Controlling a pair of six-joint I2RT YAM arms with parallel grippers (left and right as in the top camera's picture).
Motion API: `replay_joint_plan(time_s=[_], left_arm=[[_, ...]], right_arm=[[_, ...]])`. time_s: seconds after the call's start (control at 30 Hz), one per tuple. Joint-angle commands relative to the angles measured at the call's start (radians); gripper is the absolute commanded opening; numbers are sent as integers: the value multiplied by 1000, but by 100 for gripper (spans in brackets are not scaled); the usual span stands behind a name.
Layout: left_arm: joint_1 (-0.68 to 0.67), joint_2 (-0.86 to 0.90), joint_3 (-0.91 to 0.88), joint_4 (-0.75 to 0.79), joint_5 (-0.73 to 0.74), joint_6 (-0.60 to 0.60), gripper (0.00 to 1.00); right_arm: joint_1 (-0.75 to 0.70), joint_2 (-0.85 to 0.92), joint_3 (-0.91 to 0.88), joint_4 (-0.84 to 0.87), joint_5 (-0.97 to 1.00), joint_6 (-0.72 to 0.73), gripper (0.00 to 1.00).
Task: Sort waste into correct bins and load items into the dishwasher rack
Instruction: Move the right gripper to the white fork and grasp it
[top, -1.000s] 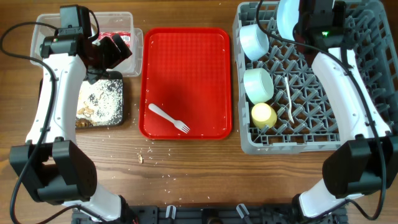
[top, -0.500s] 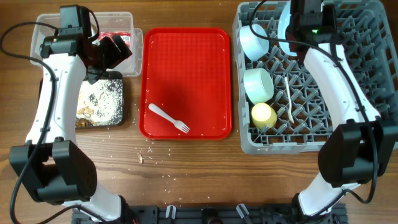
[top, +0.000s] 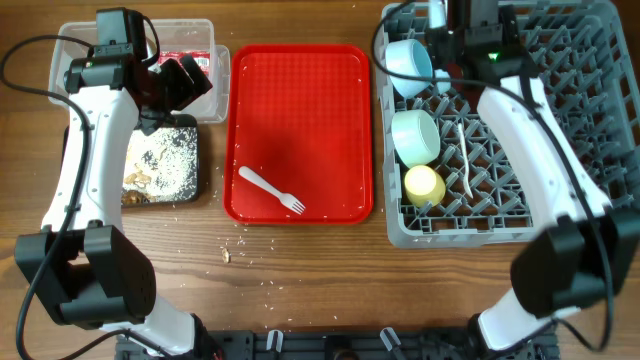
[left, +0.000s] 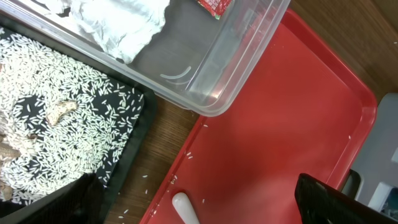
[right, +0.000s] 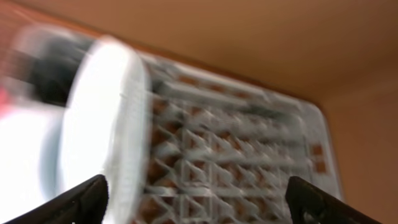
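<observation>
The grey dishwasher rack (top: 560, 190) holds two pale bowls (top: 408, 62) (top: 415, 135), a yellow cup (top: 423, 185) and a white spoon (top: 463, 160). The pale plate (right: 106, 124) stands on edge at the rack's back left, seen as a thin sliver (top: 437, 12) from overhead. My right gripper (right: 199, 205) is open around it, the rim close to the left finger; the view is blurred. My left gripper (left: 199, 205) hangs open over the clear tub's front edge. The fork (top: 272, 190) lies on the red tray (top: 300, 100).
The clear tub (top: 70, 50) at the back left holds a crumpled napkin (left: 118, 22) and a red wrapper (top: 190, 60). In front of it, the black tray (top: 200, 160) holds rice and brown scraps. Loose grains lie on the wood (top: 240, 250) before the red tray.
My right gripper has opened and let go of the plate, which now stands on edge in the rack. The right arm has shifted left. The left arm has not moved.
</observation>
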Motion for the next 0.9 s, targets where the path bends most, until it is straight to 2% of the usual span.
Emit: replay_joint_plan(time_s=[0.0, 0.13, 0.23, 0.3, 0.33, 0.47, 0.67, 0.87], left_arm=[[1, -11, 10, 2, -10, 2, 100], [1, -11, 10, 2, -10, 2, 100], [1, -11, 10, 2, -10, 2, 100], [1, -11, 10, 2, -10, 2, 100], [1, -11, 10, 2, -10, 2, 100], [1, -11, 10, 2, -10, 2, 100], [1, -11, 10, 2, -10, 2, 100], [1, -11, 10, 2, -10, 2, 100]], right_arm=[[48, -99, 1, -4, -227, 68, 89], [84, -95, 1, -46, -264, 92, 89], [105, -95, 1, -90, -466, 96, 81], [150, -79, 1, -120, -651, 101, 72], [191, -55, 1, -121, -665, 97, 71], [393, 93, 1, -134, -613, 7, 69], [650, 286, 0, -163, -340, -155, 73], [703, 388, -4, -206, -307, -286, 80]])
